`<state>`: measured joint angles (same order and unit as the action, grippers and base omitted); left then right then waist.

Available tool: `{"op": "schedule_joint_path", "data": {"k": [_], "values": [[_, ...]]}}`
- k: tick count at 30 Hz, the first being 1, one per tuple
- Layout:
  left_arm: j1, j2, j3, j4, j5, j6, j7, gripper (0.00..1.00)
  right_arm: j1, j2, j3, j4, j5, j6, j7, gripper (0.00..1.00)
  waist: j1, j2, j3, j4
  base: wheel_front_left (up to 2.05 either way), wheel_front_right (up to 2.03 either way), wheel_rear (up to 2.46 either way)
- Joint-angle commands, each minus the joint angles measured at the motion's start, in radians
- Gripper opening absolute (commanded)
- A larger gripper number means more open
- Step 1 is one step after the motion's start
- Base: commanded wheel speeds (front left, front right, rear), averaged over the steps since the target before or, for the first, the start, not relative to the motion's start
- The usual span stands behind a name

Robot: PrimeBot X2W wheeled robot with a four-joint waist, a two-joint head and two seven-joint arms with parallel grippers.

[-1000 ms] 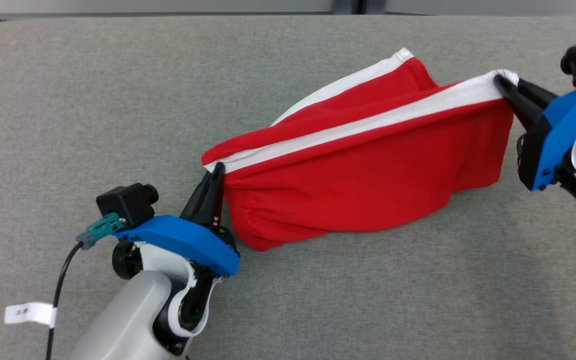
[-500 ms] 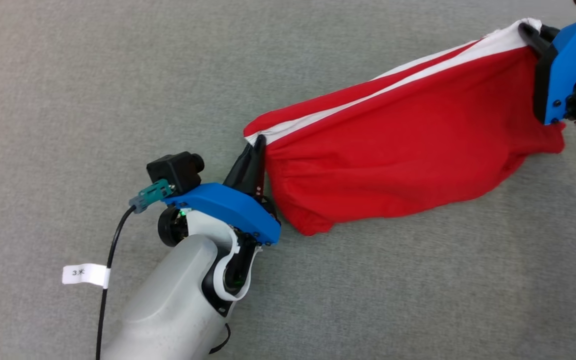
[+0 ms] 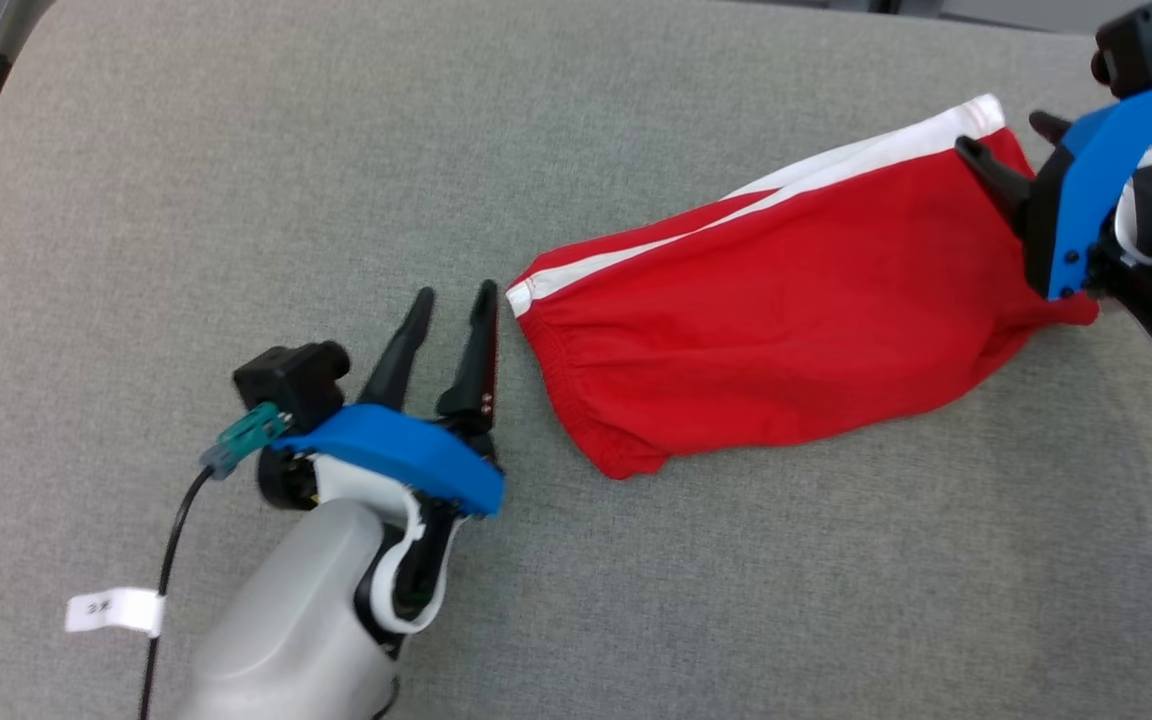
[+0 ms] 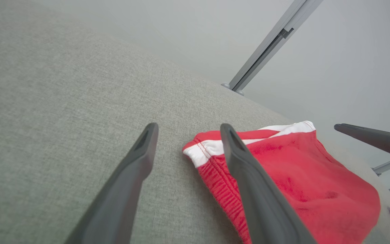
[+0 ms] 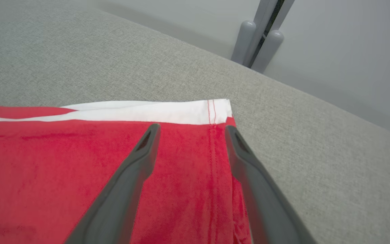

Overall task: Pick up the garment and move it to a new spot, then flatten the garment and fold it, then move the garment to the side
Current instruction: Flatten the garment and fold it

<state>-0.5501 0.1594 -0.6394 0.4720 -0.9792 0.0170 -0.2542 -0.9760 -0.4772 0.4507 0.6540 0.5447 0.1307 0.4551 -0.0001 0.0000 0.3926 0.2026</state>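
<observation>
Two pincers stand wide, and neither holds anything. The left pincer [image 3: 454, 292] hovers low over the grey surface [image 3: 236, 200], its fingers pointing at the gathered waistband [image 3: 561, 385] of the garment [image 3: 786, 340], just beside its white-edged corner but apart from it. The right pincer [image 3: 1003, 135] sits at the far end, fingers spread over the hemmed leg corner; in the right wrist view red cloth lies beneath and between the fingers, and whether the tips touch it I cannot tell.

The garment, a pair of red shorts with a white stripe [image 3: 866, 165], lies stretched in a long slant on the surface, waistband toward the robot's left, leg hem toward its right. It rests entirely on the surface, lifted nowhere.

By my reading the move to a new spot is done and the flattening step is in hand. The cloth is laid out but not smooth: the lower edge bulges and the waistband end curls under. The next move likely calls for fresh pinches at the corners or a sweep outward, taking thin cloth without dragging the whole piece, before any fold is tried
</observation>
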Motion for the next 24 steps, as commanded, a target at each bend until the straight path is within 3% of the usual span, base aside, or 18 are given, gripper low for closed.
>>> {"op": "schedule_joint_path", "data": {"k": [1, 5, 9, 16, 24], "values": [[0.016, 0.012, 0.009, -0.008, 0.020, -0.004, -0.005, 1.00, 0.026, -0.010, 0.001, -0.001, 0.011, 0.000, -0.007, 1.00, 0.0001, 0.0000, -0.021, -0.016, 0.00, 0.00, 0.00], [0.067, 0.071, 0.088, -0.068, 0.158, -0.011, -0.012, 1.00, 0.075, -0.010, -0.032, 0.012, 0.050, 0.000, -0.047, 1.00, 0.0001, 0.0000, -0.051, -0.029, 0.00, 0.00, 0.00], [0.152, 0.079, 0.198, -0.157, 0.328, -0.028, -0.011, 1.00, 0.111, -0.005, -0.072, 0.031, 0.075, 0.000, -0.104, 1.00, 0.0001, 0.0000, -0.046, -0.026, 0.00, 0.00, 0.00], [0.227, 0.023, 0.327, -0.223, 0.493, -0.086, -0.012, 1.00, 0.102, 0.001, -0.119, 0.104, 0.053, 0.000, -0.155, 1.00, 0.0001, 0.0000, 0.017, 0.018, 0.00, 0.00, 0.00], [0.236, -0.037, 0.396, -0.228, 0.576, -0.129, -0.012, 1.00, 0.050, 0.022, -0.167, 0.240, -0.027, 0.000, -0.166, 1.00, 0.0001, 0.0000, 0.066, 0.067, 0.00, 0.00, 0.00]]}}
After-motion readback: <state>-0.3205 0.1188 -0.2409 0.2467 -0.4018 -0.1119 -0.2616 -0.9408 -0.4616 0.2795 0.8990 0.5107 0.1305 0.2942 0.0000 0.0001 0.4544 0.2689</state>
